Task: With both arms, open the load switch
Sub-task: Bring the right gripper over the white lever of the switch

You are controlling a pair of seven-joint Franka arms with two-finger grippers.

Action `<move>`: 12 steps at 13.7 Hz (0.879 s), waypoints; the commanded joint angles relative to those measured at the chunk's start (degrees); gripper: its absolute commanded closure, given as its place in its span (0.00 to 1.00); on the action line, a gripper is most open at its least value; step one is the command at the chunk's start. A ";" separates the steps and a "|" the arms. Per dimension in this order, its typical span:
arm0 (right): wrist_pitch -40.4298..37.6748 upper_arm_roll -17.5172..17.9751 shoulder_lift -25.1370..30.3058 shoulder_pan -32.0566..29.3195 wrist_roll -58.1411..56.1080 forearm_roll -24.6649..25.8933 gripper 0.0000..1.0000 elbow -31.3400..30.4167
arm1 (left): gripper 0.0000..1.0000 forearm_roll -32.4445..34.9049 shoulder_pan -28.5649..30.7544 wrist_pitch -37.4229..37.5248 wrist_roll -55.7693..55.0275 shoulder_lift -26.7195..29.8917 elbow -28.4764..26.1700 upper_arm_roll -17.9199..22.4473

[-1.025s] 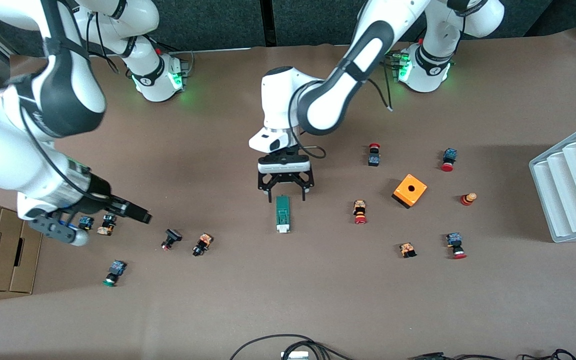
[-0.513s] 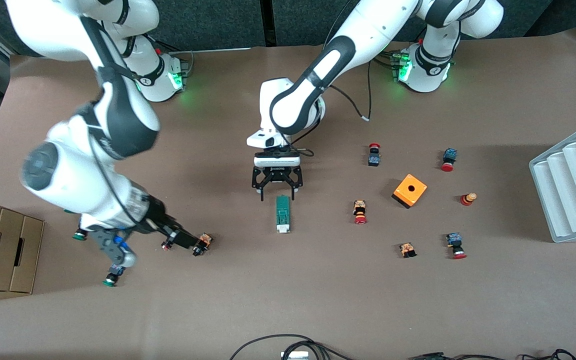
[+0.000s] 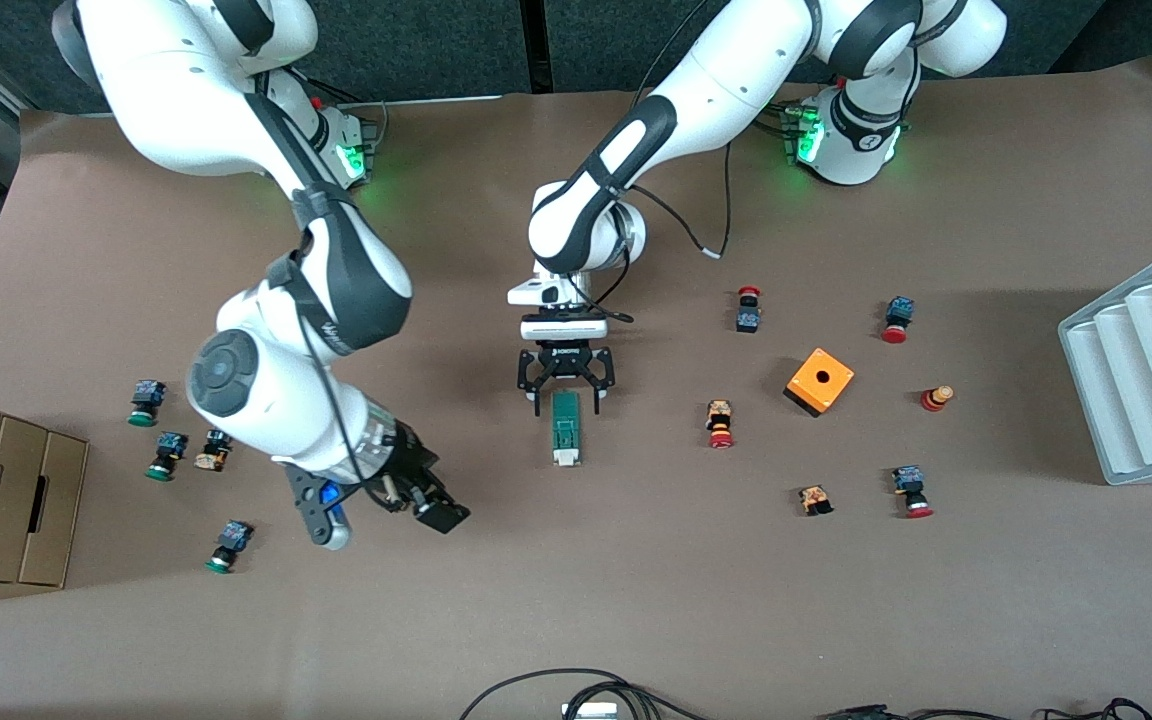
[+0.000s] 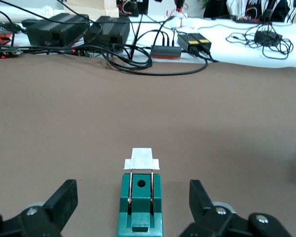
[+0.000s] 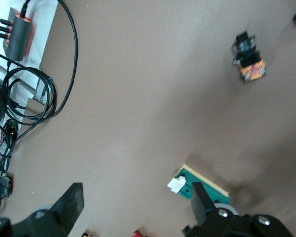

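Your tabletop [image 3: 636, 600] is covered in plain brown paper, lit evenly, with soft shadows under both arms. The load switch [image 3: 565, 428] lies flat near its middle, its white sliding piece at the end nearer the front camera. Your left hand [image 3: 566, 397] sits low over the switch's green end, fingers [image 4: 64, 200] spread wide with one on each side of the block and not touching it. Your right hand [image 3: 391, 505] hangs over bare paper toward the right arm's end of the tabletop, tilted, its fingers also apart and holding nothing; in the right wrist view you see the switch well off from it.

Small push buttons are scattered around: a green-capped cluster [image 3: 161, 440] toward the right arm's end, red-capped ones [image 3: 720, 424] toward the left arm's end. The orange cube [image 3: 819, 381] with a hole stands among the red ones. A grey ribbed tray [image 3: 1141, 370] sits at the left arm's edge, and cardboard boxes [image 3: 1, 500] at the right arm's edge.

Dark panels back the arm bases. In the left wrist view you can see black boxes [image 4: 71, 32] and tangled cables [image 4: 138, 54] on a white surface past the paper's edge.
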State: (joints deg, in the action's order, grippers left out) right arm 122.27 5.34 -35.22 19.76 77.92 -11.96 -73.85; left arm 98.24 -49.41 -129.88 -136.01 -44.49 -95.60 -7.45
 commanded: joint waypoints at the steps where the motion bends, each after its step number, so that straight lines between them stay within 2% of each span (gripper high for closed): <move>1: 3.49 -0.15 -3.54 1.59 5.73 -1.31 0.03 2.92 | 0.00 4.57 -1.65 5.24 -5.74 -2.43 0.94 -0.72; 7: 7.46 -0.33 -6.88 4.75 15.85 -1.22 0.03 3.10 | 0.00 12.40 -2.61 16.93 -13.40 -7.98 1.03 -3.88; 12: 7.99 -1.72 -8.82 8.26 22.44 -0.96 0.03 3.19 | 0.01 14.60 -3.67 20.46 -13.93 -9.91 1.91 -4.94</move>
State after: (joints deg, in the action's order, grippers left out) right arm 129.90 5.16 -41.87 25.92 98.00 -11.96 -73.24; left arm 111.22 -52.38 -111.08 -148.92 -53.10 -95.15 -12.38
